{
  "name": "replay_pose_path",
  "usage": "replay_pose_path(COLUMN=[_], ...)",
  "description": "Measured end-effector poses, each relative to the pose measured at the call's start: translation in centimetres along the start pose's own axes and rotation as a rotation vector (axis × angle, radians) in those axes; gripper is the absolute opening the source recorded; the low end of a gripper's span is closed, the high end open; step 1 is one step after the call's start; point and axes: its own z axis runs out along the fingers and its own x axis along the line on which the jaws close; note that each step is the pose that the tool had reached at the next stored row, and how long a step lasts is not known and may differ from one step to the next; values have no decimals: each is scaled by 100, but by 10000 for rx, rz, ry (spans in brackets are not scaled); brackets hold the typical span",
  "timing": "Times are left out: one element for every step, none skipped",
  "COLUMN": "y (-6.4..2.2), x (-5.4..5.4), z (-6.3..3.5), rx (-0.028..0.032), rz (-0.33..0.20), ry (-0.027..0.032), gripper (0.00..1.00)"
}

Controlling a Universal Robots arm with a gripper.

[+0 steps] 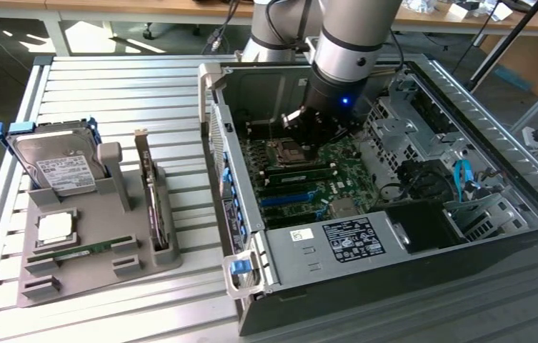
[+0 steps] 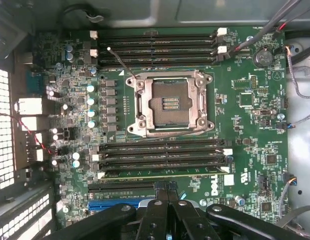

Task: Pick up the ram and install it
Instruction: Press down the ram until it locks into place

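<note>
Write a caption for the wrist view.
Shut gripper above a motherboard, its empty processor socket flanked by memory slots.

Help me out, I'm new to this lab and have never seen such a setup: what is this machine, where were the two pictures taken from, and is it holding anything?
It is a single robot arm reaching into an open computer case that lies on a slatted metal table. One picture comes from a camera standing off the arm. The other comes from a camera on its wrist, looking at the green motherboard with its empty processor socket. On the exterior view's left, a grey holder carries a hard drive, a square silver chip, a dark card and the ram, a thin green stick standing on its long edge. The jaws are shut over the board, and nothing shows between them.
</note>
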Motion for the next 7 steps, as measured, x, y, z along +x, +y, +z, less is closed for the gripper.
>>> replay_pose_path(y=[0,-1,-1,0,0,0,0], x=[-9,-10,-10,-10,-10,-10,-10], z=[1,1,1,2,2,2,2], rx=[5,7,6,5,5,5,5], rz=[0,0,0,0,0,0,0], ry=[113,131,130,131,131,131,131], gripper=[10,10,10,10,10,10,10])
